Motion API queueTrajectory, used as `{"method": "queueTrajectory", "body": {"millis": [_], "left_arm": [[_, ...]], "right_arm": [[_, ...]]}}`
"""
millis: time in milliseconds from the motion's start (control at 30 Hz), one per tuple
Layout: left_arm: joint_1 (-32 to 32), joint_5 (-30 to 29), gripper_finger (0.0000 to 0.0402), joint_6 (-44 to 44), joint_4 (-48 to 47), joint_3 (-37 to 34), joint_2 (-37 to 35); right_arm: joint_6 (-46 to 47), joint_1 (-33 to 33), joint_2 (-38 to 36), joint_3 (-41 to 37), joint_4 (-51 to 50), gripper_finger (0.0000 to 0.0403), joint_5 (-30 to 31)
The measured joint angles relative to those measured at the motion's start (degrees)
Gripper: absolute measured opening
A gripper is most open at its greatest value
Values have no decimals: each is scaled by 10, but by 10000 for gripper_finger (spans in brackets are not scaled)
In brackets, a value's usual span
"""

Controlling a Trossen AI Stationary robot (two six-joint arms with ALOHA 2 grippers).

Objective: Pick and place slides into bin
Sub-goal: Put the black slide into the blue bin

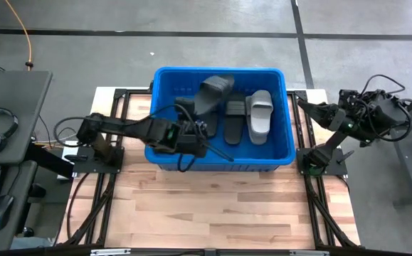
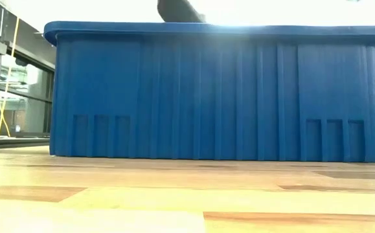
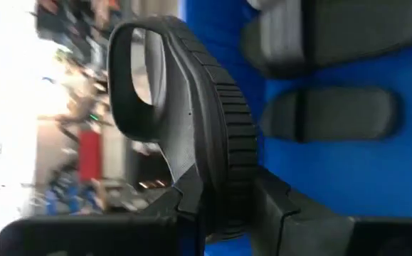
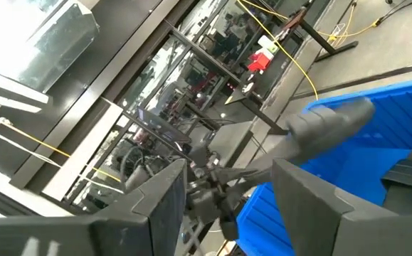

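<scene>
Looking down from above, the blue bin [image 1: 223,117] sits on the wooden tabletop [image 1: 213,206]. Inside lie a light grey slide [image 1: 260,114] and a black slide [image 1: 234,121], side by side. The left gripper [image 1: 195,129] reaches over the bin's left part, its fingers clamped on another black slide, the held slide [image 1: 215,91], raised above the others. The right gripper [image 1: 309,108] waits outside the bin's right rim.

At tabletop level the bin's ribbed wall shows, with the held slide's dark tip above its rim.

From the left wrist, the fingers [image 3: 191,195] pinch the held slide's sole edge.

From the right wrist, that arm's fingers [image 4: 166,195] stand apart, empty.
</scene>
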Motion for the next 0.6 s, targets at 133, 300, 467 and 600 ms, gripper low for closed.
{"method": "queueTrajectory", "body": {"millis": [133,300,467,600], "left_arm": [[26,56,54,-62,-27,0,18],[44,70,53,-85,-40,0,53],[57,112,53,-110,-53,1,79],[69,118,53,-126,-57,0,98]], "right_arm": [[-1,0,0,0,-1,195,0],[-1,0,-1,0,-10,195,0],[-1,0,-2,0,-16,195,0],[5,0,-2,0,-30,195,-2]]}}
